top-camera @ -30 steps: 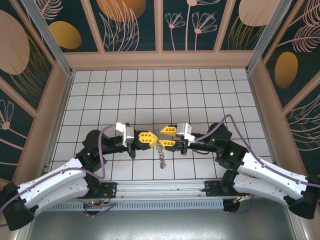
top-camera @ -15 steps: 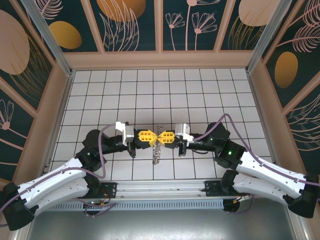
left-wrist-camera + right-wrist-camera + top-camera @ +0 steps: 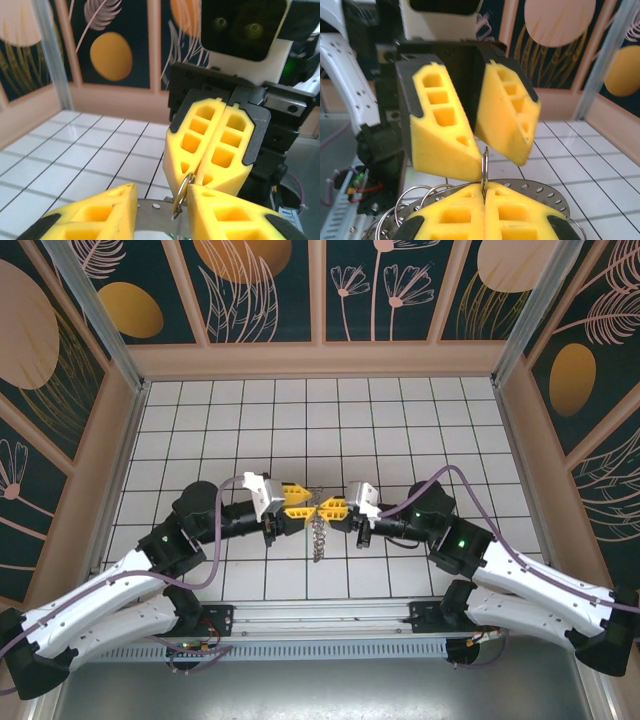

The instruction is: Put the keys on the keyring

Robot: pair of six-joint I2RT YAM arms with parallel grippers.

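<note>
Two white robot arms face each other tip to tip at the lower centre of the overhead view, above a white-tiled desk (image 3: 420, 420). The right tool (image 3: 324, 510) is clamped tight. Its yellow fingers (image 3: 220, 145) press flat together on a thin wire loop (image 3: 484, 170) that stands upright from the seam between them. The left tool (image 3: 306, 502) stands narrowly parted, with its fingers (image 3: 505, 110) splayed in a V directly opposite the loop. A strip of grey metal shows in that gap at the bottom of the left wrist view; whether the fingers touch it cannot be told. The keyring (image 3: 318, 535), grey metal fringed with wire loops, dangles just below the two tips in the overhead frame. Its perforated plate shows behind the closed fingers at the bottom of the right wrist view.
</note>
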